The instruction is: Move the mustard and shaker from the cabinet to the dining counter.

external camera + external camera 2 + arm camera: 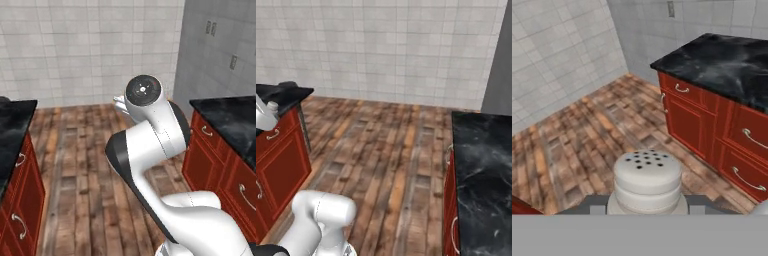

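Pale grey-white and dotted with holes on top, the shaker (647,181) sits low in the hand view at about 6 o'clock, right where the tool (647,202) has its tips. Dark finger parts (592,202) flank its base on either side, so the tool looks to be pinching the shaker, jaws part-way apart around its body. In the right base view a small grey cap (272,106) pokes up at 9 o'clock beside a white part of the hand, high above the floor (381,165).

Ahead of the hand, at about 2 o'clock in the hand view, stands the dining counter (722,62), a black veined marble worktop over red drawers (747,142). The shaker is in the air, well apart from that worktop, over the wooden planks. In the left base view the arm (150,135) is folded in the middle, between a red unit at 8 o'clock (20,200) and another black worktop at 3 o'clock (230,117).

My judgement: the shaker is out of the cabinet and in transit, so its fetch is done and the set-down remains. The mustard's whereabouts I cannot tell, so whether it is delivered or waiting stays open.
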### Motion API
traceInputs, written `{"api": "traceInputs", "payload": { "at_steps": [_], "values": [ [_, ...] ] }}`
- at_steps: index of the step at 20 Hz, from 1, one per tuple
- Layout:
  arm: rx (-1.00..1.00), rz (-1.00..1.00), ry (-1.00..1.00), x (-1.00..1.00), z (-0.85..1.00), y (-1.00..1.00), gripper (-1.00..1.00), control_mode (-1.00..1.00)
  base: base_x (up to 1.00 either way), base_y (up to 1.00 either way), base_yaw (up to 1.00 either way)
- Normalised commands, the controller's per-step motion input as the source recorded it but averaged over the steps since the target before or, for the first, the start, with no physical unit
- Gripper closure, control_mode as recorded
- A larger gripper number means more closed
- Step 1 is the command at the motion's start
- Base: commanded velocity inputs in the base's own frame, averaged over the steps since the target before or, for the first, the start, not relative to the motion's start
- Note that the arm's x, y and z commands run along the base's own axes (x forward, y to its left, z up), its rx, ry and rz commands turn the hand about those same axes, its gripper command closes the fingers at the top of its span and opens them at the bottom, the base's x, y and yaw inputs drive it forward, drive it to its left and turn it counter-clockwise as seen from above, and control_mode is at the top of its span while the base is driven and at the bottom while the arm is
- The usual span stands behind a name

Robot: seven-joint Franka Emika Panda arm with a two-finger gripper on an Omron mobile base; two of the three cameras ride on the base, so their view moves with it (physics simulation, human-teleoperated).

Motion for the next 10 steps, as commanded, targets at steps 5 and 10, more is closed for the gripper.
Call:
{"api": "traceInputs", "payload": {
  "at_steps": [5,10],
  "values": [
    [0.0,0.0,0.0,0.0,0.0,0.0,1.0,1.0,0.93,-0.02,0.03],
    [0.0,0.0,0.0,0.0,0.0,0.0,1.0,1.0,0.78,0.0,0.26]
  ]
}}
